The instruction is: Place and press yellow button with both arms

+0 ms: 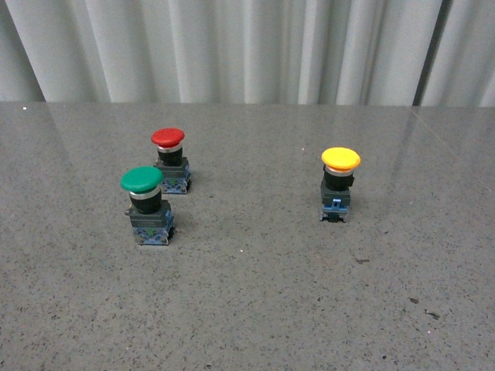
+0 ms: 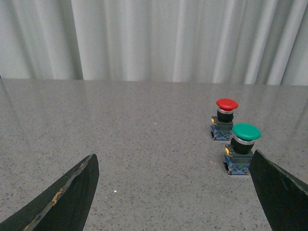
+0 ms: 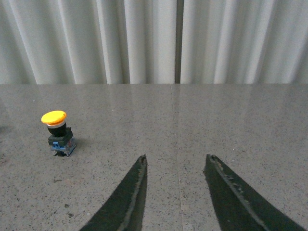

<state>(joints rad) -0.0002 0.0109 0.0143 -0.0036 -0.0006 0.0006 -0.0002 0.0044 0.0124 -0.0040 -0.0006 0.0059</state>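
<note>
The yellow button (image 1: 339, 183) stands upright on the grey table, right of centre in the front view, with a round yellow cap over a black body and blue base. No arm shows in the front view. In the right wrist view the yellow button (image 3: 57, 132) stands well off to one side of my open right gripper (image 3: 175, 161), apart from it. My left gripper (image 2: 173, 158) is open wide with nothing between its fingers; the yellow button is out of that view.
A green-capped button (image 1: 146, 205) and a red-capped button (image 1: 171, 160) stand close together at the left of the speckled grey table (image 1: 255, 309). In the left wrist view the green-capped button (image 2: 242, 153) is just beside one finger (image 2: 276, 187). Pale curtains hang behind.
</note>
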